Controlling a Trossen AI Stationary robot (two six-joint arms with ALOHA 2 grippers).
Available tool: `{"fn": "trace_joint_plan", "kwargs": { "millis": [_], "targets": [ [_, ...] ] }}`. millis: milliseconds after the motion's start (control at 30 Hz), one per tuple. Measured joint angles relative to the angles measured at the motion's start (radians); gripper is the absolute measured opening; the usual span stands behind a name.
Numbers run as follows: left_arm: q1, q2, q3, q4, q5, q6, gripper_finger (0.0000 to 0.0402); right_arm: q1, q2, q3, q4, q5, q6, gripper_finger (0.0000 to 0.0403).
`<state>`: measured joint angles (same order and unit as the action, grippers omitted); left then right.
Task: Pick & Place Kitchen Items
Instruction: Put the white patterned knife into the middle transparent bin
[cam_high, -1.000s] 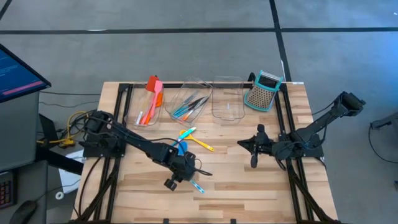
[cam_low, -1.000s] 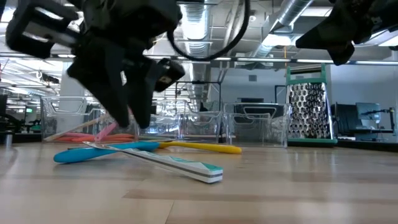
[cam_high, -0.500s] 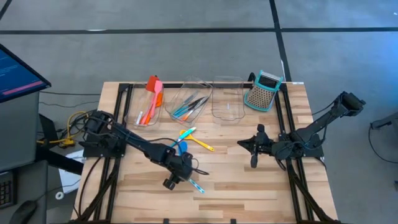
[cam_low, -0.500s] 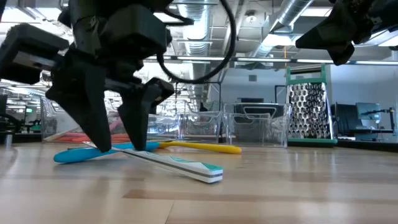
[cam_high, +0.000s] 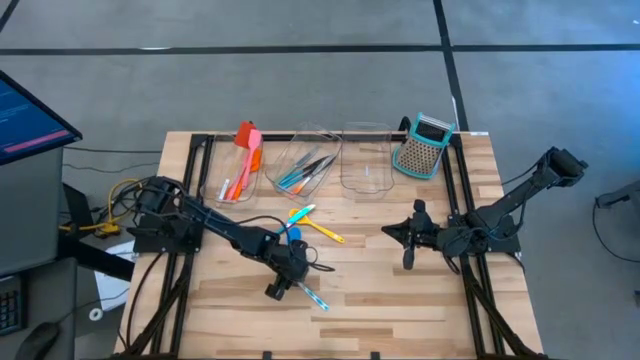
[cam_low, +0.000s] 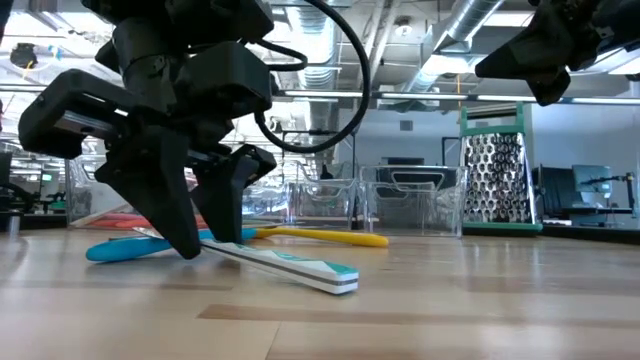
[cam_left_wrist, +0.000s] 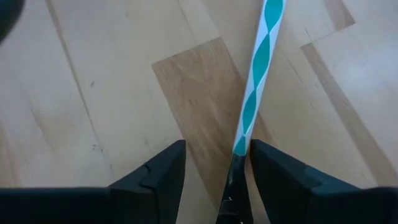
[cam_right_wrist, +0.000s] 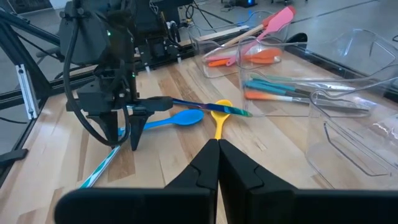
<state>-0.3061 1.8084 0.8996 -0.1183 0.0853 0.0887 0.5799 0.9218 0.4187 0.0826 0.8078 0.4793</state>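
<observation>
A slim teal-and-white striped utensil (cam_left_wrist: 256, 74) lies flat on the wooden table (cam_high: 400, 300). My left gripper (cam_left_wrist: 214, 174) is open and points steeply down, one finger on each side of the utensil's handle; the same gripper (cam_high: 287, 272) shows near the table's middle. Just beyond it lie a blue spoon (cam_low: 140, 248), a yellow spoon (cam_low: 325, 237) and a teal-and-yellow utensil (cam_high: 301, 212). At the right, my right gripper (cam_high: 408, 246) hangs shut above the table and holds nothing. My left gripper comes from above, slanting down, with its fingers across the striped handle (cam_left_wrist: 244, 140), their tips at table level. The handle runs close along one finger (cam_left_wrist: 273, 174). I cannot tell whether that finger touches it. The utensil lies flat on the table.
Three clear bins stand along the far edge: the left one (cam_high: 233, 178) holds orange and red spatulas, the middle one (cam_high: 308, 165) teal and dark utensils, and the right one (cam_high: 366, 160) shows nothing inside. A teal-and-grey box grater (cam_high: 422, 147) stands at the far right.
My left gripper has come down until its fingertips are at the table, over the striped utensil, and its fingers have opened wider. The utensils have stayed where they were.
</observation>
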Motion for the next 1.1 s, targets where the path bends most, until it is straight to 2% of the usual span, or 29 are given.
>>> {"fn": "trace_joint_plan", "kwargs": {
  "millis": [400,933,1100],
  "targets": [
    [0.000,0.000,-0.001,0.006,-0.002,0.000,0.0155,0.000,0.000,0.000,0.000,0.000,0.000,0.0001],
    [-0.001,0.000,-0.002,0.009,-0.006,-0.001,0.0090,0.000,0.000,0.000,0.000,0.000,0.001,0.0001],
    [0.000,0.000,-0.020,0.037,-0.006,-0.001,0.0056,0.000,0.000,0.000,0.000,0.000,0.001,0.0001]
  ]
}}
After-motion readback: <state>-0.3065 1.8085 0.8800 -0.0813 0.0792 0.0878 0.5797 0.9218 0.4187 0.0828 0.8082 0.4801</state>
